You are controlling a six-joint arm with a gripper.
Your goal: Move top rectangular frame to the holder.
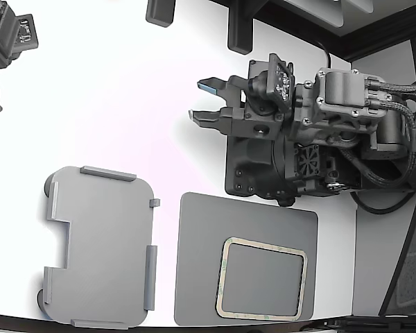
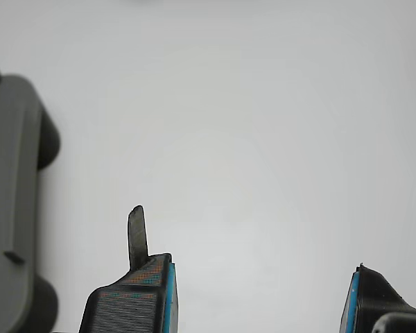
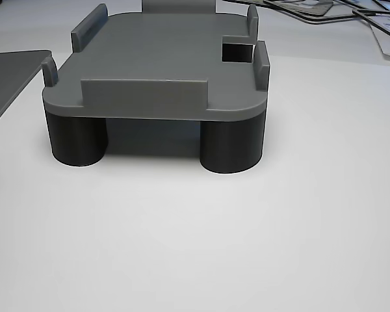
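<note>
One arm, mine, reaching in from the exterior view's right, wrist level above the white surface. My gripper (image 1: 206, 102): jaws spread apart, nothing between them, blue-edged fingertips (image 2: 168, 295) pointing toward the exterior view's left.

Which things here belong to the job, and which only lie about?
Job:
- rectangular frame, flat on the mat
- holder, nothing on it
- gripper, jaws open, holding nothing

Lying about:
- dark grey mat
- white table
- black equipment at the exterior view's upper left corner
</note>
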